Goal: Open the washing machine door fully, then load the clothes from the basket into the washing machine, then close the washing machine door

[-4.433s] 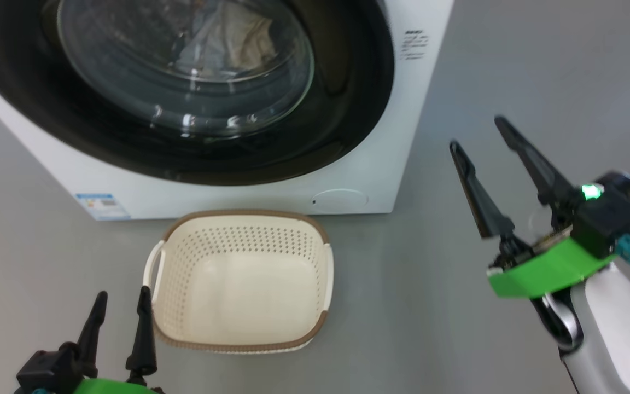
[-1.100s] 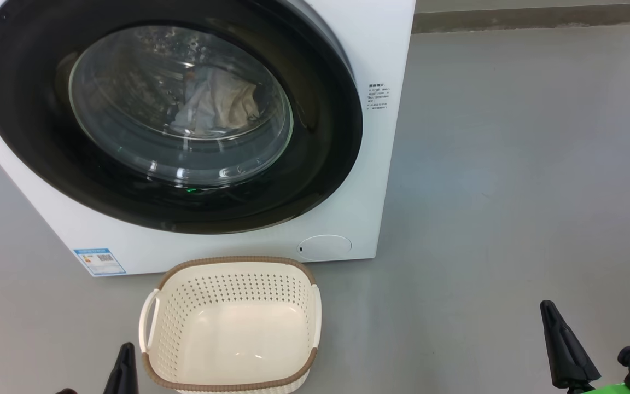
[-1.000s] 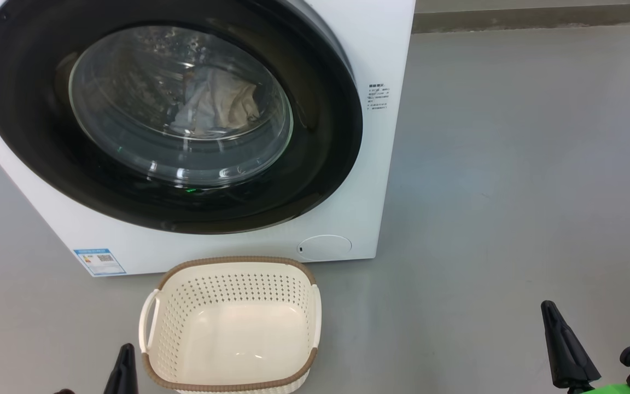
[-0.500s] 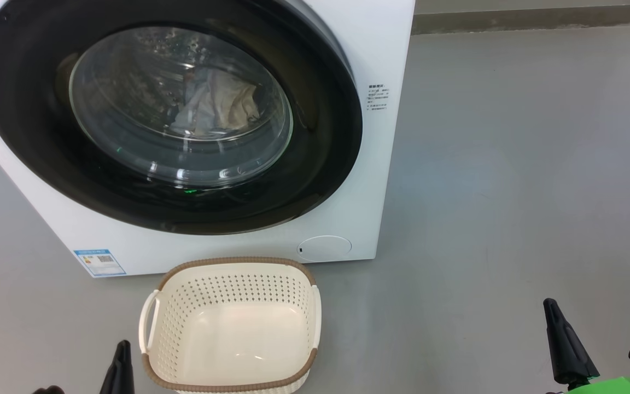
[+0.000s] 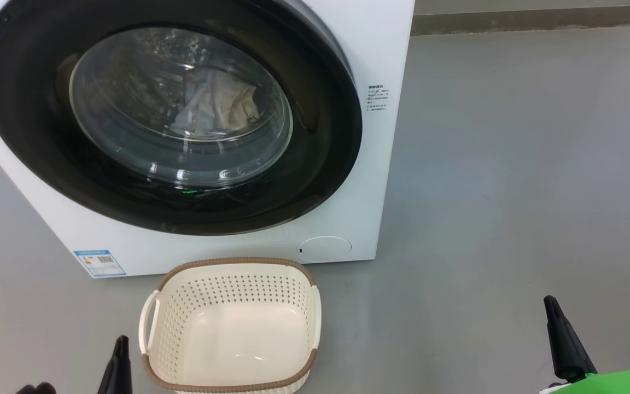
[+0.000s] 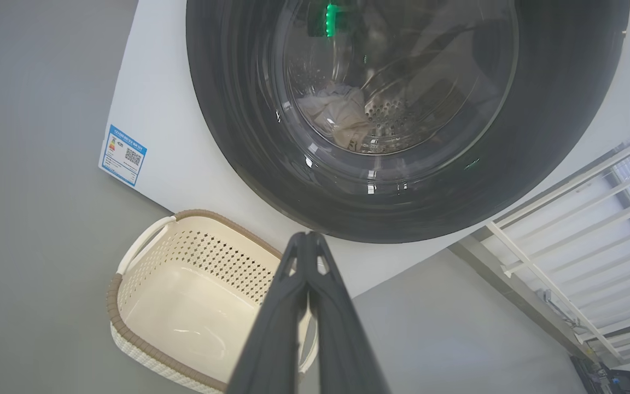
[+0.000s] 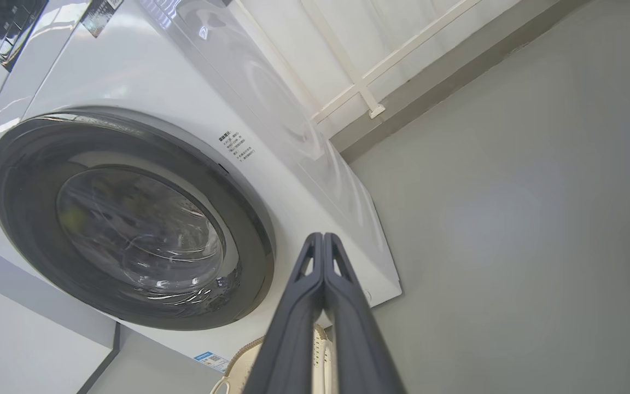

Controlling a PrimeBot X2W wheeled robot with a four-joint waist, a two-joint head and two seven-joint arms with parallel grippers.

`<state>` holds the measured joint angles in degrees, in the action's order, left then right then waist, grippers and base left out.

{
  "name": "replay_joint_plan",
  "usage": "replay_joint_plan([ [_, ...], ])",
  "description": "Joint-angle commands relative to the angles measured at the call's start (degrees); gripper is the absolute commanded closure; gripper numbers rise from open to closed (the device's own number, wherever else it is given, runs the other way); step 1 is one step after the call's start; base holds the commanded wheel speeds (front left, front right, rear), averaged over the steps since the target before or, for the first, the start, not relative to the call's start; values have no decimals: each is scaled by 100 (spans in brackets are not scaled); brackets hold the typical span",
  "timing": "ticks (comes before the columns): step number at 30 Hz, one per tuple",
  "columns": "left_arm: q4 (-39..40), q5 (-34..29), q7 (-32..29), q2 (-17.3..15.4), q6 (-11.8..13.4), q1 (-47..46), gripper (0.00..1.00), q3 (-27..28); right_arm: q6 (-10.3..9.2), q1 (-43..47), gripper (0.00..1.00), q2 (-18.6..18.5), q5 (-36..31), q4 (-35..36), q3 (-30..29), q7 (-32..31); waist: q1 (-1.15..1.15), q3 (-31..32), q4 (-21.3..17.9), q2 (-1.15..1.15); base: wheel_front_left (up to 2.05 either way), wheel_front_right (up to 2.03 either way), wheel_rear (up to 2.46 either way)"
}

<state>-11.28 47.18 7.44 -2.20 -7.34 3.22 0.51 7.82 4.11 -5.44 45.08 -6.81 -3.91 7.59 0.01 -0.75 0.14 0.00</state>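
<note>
White washing machine (image 5: 386,49), blue label (image 5: 99,262) low on its front. Glossy black rim on the washing machine door (image 5: 326,153), clear glass centre. Behind it the clothes (image 5: 227,104) are cream and pale blue. Cream basket (image 5: 233,282) has dotted perforations, brown woven-look rim, white handles. Plain grey floor (image 5: 512,191). Dark grey left gripper (image 6: 307,241) and right gripper (image 7: 323,241). Bright green mount (image 5: 605,381) on the right one.

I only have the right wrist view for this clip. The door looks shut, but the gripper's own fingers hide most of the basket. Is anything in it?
Observer: No. In the head view the basket is empty, and its bare floor shows.
Operator: Where are the clothes, then?
Observer: The clothes, cream and pale blue, lie bunched inside, behind the glass of the washing machine door.
Operator: And the other arm?
Observer: The left gripper is shut, with nothing between its fingers.
</note>
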Motion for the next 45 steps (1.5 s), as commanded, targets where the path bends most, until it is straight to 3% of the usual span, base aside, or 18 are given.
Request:
replay_joint_plan([
  [1,93,166,-51,-105,-8,-242,100,112,-13,-270,100,-40,193,97,47,-38,0,1,0,0,0,0,0],
  [45,-120,2800,-759,-156,-12,-644,100,298,-25,-706,100,51,2947,-378,-18,-751,0,34,-8,0,0,0,0],
])
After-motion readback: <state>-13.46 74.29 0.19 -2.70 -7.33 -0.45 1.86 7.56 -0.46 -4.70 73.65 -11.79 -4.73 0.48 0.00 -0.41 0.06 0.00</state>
